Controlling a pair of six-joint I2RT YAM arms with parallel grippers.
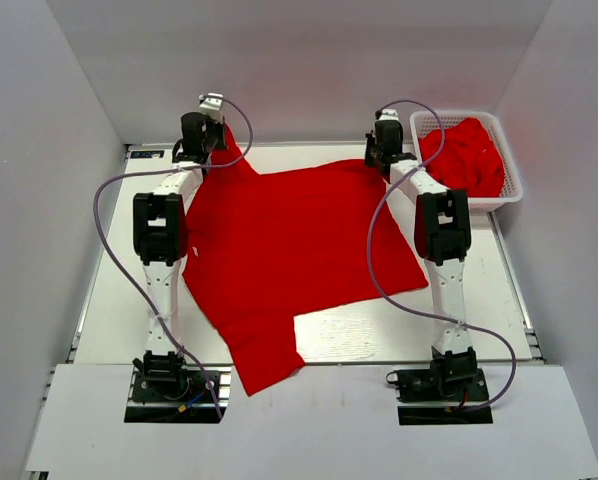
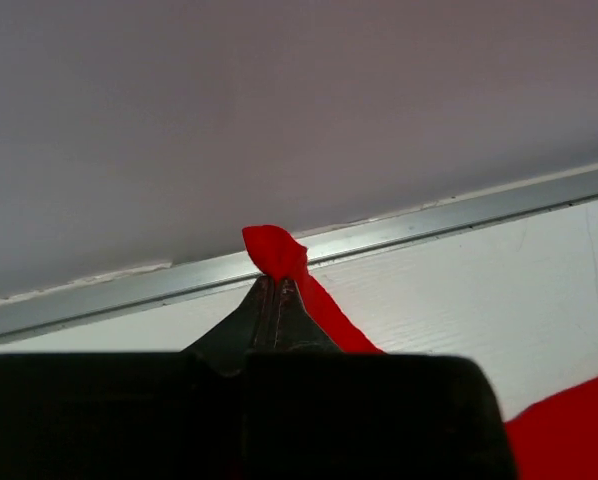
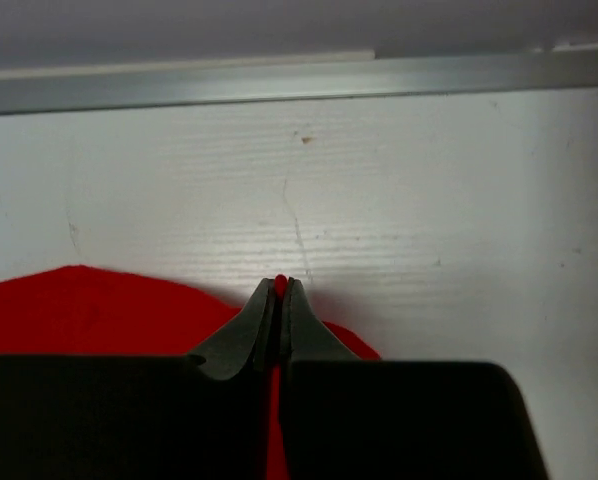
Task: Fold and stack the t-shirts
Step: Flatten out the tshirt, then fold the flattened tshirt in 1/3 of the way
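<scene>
My left gripper [image 1: 209, 125] and right gripper [image 1: 386, 142] at far edge of table [image 1: 379, 335], on far corners of the spread t-shirt [image 1: 299, 250]. White basket [image 1: 509, 197], far right corner, holds more red shirts [image 1: 469, 155].

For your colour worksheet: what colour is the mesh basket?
White; the basket shows best in the top external view.
</scene>
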